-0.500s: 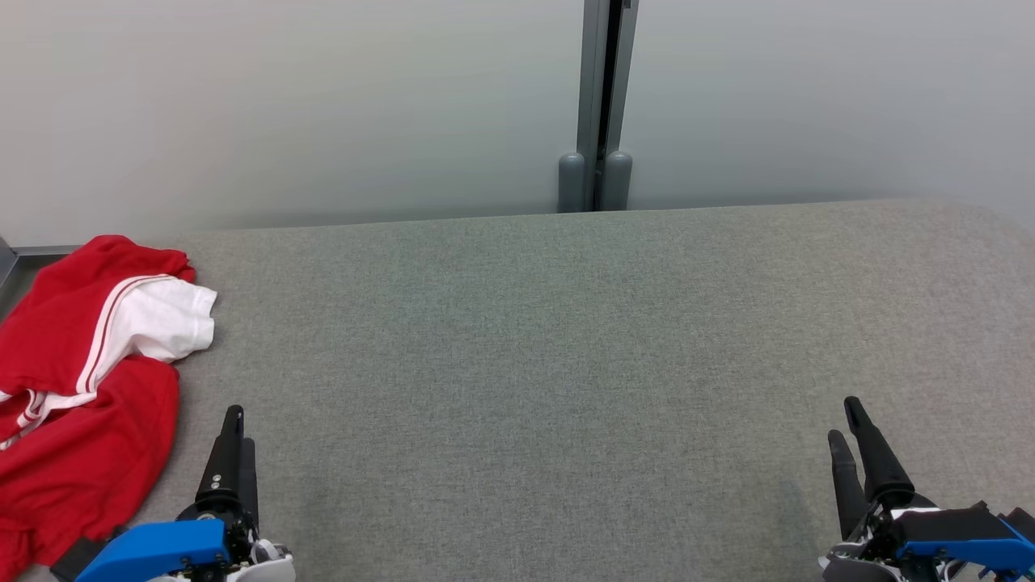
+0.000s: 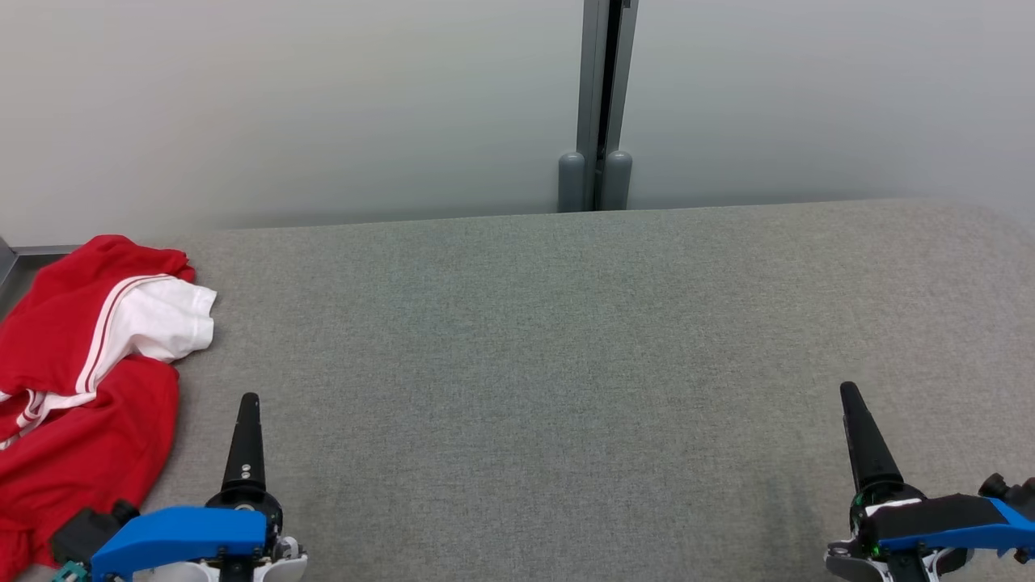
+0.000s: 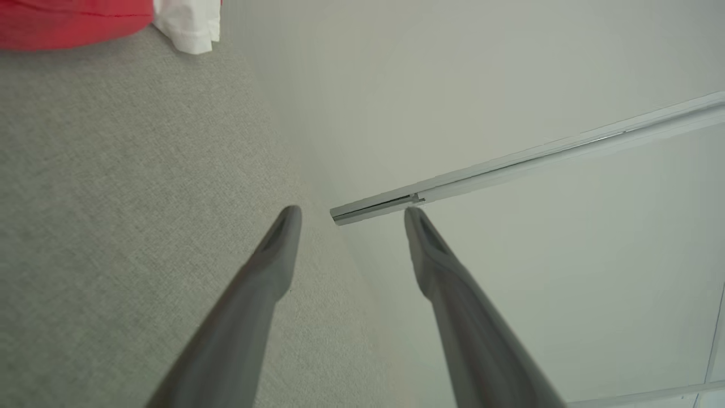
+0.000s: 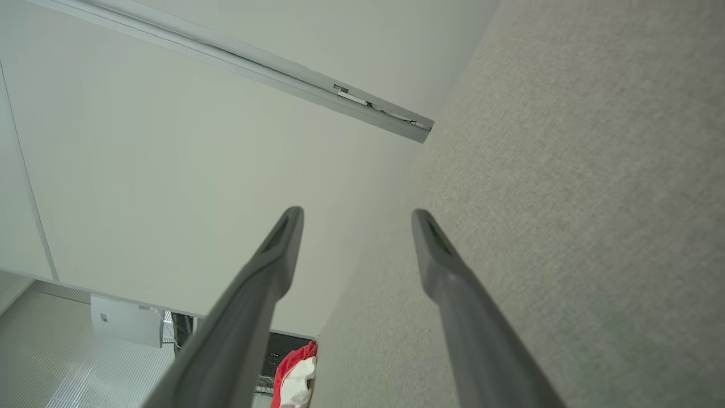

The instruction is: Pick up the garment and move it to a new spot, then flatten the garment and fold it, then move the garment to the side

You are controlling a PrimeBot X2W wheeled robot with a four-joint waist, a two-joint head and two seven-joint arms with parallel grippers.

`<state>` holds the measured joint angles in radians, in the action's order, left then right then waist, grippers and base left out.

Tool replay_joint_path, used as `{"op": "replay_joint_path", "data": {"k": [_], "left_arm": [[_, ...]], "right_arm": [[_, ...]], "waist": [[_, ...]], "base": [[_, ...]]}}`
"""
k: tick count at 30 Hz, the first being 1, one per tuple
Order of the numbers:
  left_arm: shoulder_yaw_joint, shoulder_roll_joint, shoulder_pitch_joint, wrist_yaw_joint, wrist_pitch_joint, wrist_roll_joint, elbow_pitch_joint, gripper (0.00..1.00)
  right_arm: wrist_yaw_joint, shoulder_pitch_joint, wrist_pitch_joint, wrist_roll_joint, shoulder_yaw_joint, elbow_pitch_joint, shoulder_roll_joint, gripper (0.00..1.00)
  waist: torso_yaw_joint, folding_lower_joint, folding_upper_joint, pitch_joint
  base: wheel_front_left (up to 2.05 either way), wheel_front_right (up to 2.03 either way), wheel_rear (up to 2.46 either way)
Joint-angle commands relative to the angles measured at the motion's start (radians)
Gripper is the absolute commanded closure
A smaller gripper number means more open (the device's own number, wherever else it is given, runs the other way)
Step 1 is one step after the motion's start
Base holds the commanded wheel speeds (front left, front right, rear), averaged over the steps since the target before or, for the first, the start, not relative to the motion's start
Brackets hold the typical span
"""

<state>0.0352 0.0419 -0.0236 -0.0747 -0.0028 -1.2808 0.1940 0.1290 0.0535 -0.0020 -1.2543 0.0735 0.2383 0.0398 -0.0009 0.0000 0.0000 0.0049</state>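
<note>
A crumpled red garment with a white sleeve and white stripes lies at the left edge of the grey fabric table. My left gripper hovers near the front edge, just right of the garment and not touching it. In the left wrist view the left gripper is open and empty, and the garment lies at the top left. My right gripper is at the front right, far from the garment. The right gripper is open and empty, with the garment small and distant between its fingers.
A pale wall stands right behind the table, with a grey vertical post at its middle. The garment hangs partly over the table's left edge. Beyond that edge there is a ribbed pale wall with a white panel.
Both wrists have rolled, so each gripper's two fingers now line up as one in the head view. The left gripper shifted slightly right and the right gripper slightly up. The garment has not moved.
</note>
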Motion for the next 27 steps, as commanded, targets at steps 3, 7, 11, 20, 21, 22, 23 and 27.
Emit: {"op": "replay_joint_path", "data": {"k": [3,7,11,20,21,22,23,27], "left_arm": [[-0.016,0.007,-0.008,0.012,-0.016,0.09,-0.029,0.0],[-0.027,0.008,-0.001,0.022,-0.031,0.183,-0.034,0.0],[-0.039,0.011,0.006,0.032,-0.047,0.296,-0.031,0.0],[-0.062,0.015,0.027,0.052,-0.077,0.466,-0.021,0.0],[-0.063,0.015,0.029,0.054,-0.08,0.48,-0.019,0.0],[-0.065,0.015,0.03,0.055,-0.084,0.495,-0.018,0.0],[-0.069,0.015,0.032,0.056,-0.09,0.522,-0.013,0.0],[-0.074,0.015,0.038,0.061,-0.102,0.574,0.0,0.0]], "right_arm": [[0.001,-0.002,-0.017,0.091,-0.01,-0.035,0.006,0.0],[0.001,-0.01,-0.032,0.177,-0.017,-0.05,0.006,0.0],[0.001,-0.018,-0.047,0.281,-0.026,-0.058,0.007,0.0],[0.001,-0.032,-0.078,0.452,-0.05,-0.058,0.008,0.0],[0.001,-0.034,-0.081,0.471,-0.054,-0.052,0.008,0.0],[0.001,-0.035,-0.084,0.488,-0.057,-0.046,0.008,0.0],[0.001,-0.035,-0.091,0.522,-0.062,-0.035,0.008,0.0],[0.001,-0.032,-0.103,0.576,-0.069,-0.025,0.009,0.0]], "waist": [[0.0,0.0,0.0,0.0],[0.0,0.0,0.0,0.001],[0.001,0.0,0.0,0.001],[0.002,0.0,0.0,0.001],[0.002,0.0,0.0,0.0],[0.001,0.0,0.0,0.0],[0.001,0.0,0.0,0.0],[0.001,0.0,0.0,0.0]], "base": [[0.0,0.0,0.0],[0.0,0.0,0.0],[0.0,0.0,0.0],[0.0,0.0,0.0],[0.0,0.0,0.0],[0.0,0.0,0.0],[0.0,0.0,0.0],[0.0,0.0,0.0]]}}
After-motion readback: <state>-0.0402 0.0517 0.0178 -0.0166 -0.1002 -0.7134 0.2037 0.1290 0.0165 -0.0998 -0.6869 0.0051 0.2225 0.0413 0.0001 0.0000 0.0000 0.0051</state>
